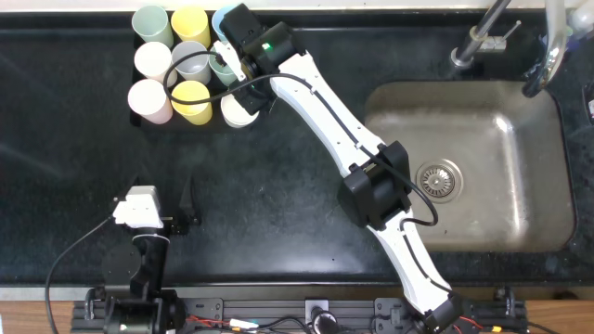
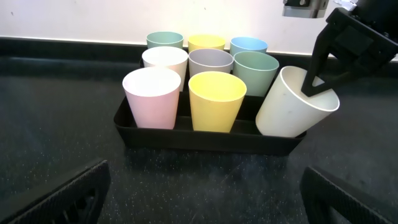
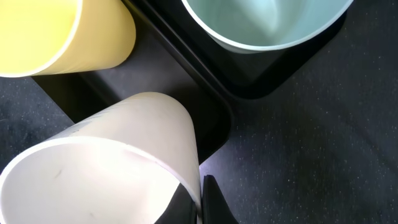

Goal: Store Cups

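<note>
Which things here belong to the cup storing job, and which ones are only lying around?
For the job: black tray, tilted white cup, standing cups, right gripper.
Just lying about: sink, faucet.

A kitchen worktop is shown.
A stainless steel sink [image 1: 501, 139] with a round drain [image 1: 438, 179] is set into a dark speckled table [image 1: 278, 204], a metal tap [image 1: 483, 35] is mounted behind it, and plastic cups [image 2: 216, 99] are gathered in a black tray [image 2: 205, 142] below a pale wall [image 2: 74, 18].
</note>
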Motion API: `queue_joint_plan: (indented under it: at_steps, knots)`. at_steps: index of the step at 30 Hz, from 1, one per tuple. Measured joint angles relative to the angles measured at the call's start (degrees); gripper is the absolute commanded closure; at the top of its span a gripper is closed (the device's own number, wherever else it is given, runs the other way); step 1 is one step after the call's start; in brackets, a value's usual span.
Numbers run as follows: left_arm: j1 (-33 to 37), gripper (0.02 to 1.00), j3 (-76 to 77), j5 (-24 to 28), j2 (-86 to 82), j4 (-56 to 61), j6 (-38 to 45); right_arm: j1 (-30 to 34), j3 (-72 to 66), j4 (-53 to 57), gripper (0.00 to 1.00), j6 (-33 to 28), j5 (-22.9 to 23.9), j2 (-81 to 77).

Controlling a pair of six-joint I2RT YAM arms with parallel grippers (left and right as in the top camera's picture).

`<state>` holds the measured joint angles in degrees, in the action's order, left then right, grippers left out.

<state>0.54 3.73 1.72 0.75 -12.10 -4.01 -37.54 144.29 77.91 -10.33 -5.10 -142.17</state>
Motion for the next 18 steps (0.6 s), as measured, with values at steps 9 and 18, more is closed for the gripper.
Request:
queue_joint_plan:
  at_steps: [9,18]
  knots:
    - [0.0,0.018,0.0,0.0,0.0,0.0,0.0,0.0,0.0,-1.4,0.956,-0.02,0.02,-1.11]
    - [0.0,0.02,0.0,0.0,0.0,0.0,0.0,0.0,0.0,-1.97,0.557,-0.09,-0.02,-1.79]
